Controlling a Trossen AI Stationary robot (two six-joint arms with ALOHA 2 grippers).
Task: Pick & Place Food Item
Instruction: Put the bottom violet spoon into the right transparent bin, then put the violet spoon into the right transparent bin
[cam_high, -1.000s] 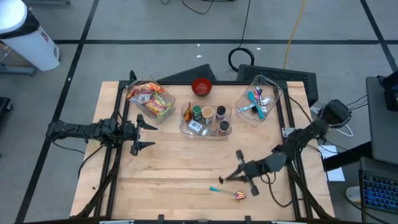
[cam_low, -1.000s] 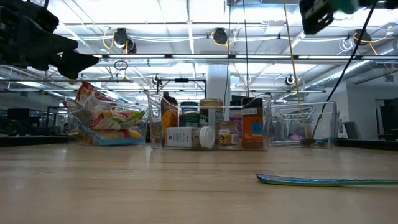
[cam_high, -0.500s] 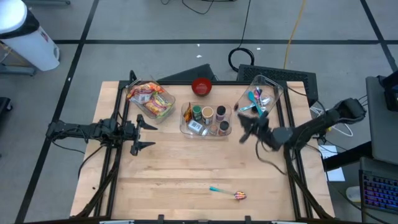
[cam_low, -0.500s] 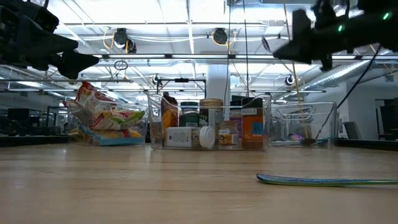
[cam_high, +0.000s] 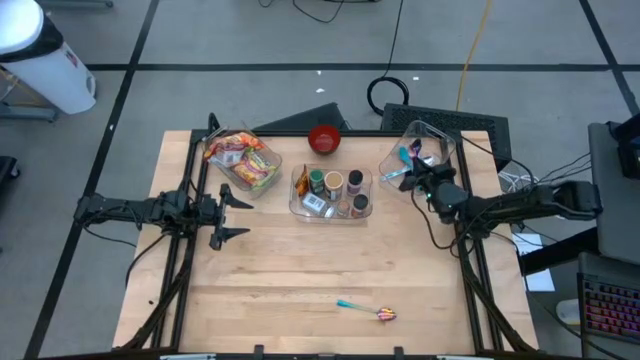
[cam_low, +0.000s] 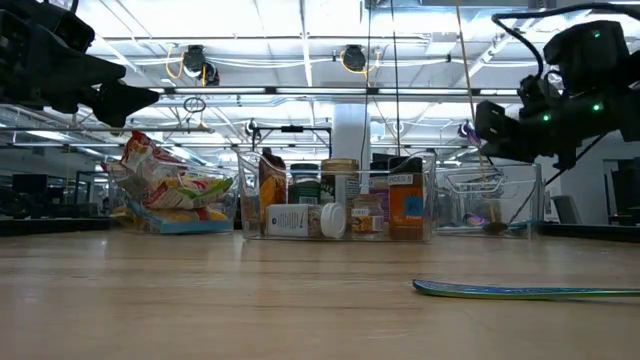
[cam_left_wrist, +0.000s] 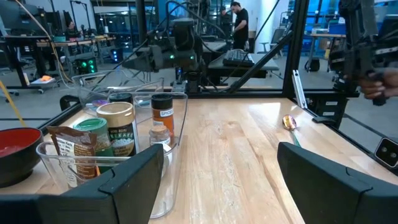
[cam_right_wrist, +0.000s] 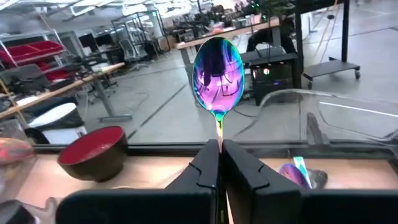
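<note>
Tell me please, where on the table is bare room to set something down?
The wooden table is bare between the jar bin and the fallen spoon, and along the front left edge. The back row is crowded: snack bin, red bowl, utensil bin.

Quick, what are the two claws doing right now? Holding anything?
Left gripper: open, holding nothing.
Right gripper: closed on an iridescent spoon, by the clear utensil bin.

Jar bin (cam_high: 331, 193) sits between snack bin (cam_high: 243, 160) and utensil bin (cam_high: 420, 155)
</note>
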